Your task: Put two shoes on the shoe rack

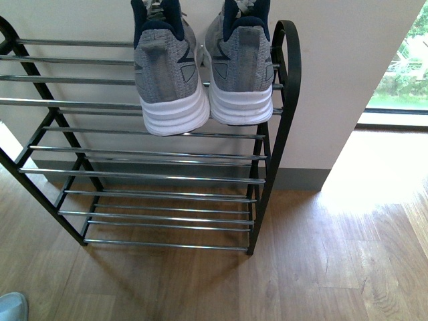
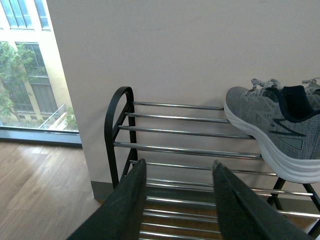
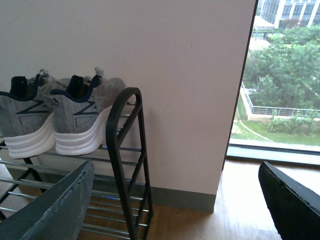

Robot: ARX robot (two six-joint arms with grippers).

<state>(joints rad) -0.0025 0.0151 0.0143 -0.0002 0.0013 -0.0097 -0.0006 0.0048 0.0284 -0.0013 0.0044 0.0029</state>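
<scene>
Front view. Shoe rack [image 1: 289,80]: set against the wall [image 1: 348,73] on wood floor [image 1: 321,267]. First shoe [image 1: 170,80] and second shoe [image 1: 242,73]: lodged side by side on the top tier toward the rack's right end, heels facing the camera and overhanging the front bar. No arm is shown.

Left wrist view. Left gripper [image 2: 178,167]: jaws parted, nothing held between them. The rack's bars are seen beyond, with one shoe [image 2: 270,125] resting on an upper tier.

Right wrist view. Right gripper [image 3: 175,172]: jaws spread wide, nothing gripped. Both shoes are seen beside the rack's end loop.

Handling note. Placement is judged complete. Any retreat is best made straight back, jaws apart, so that the overhanging heels are not brushed off the bars.
</scene>
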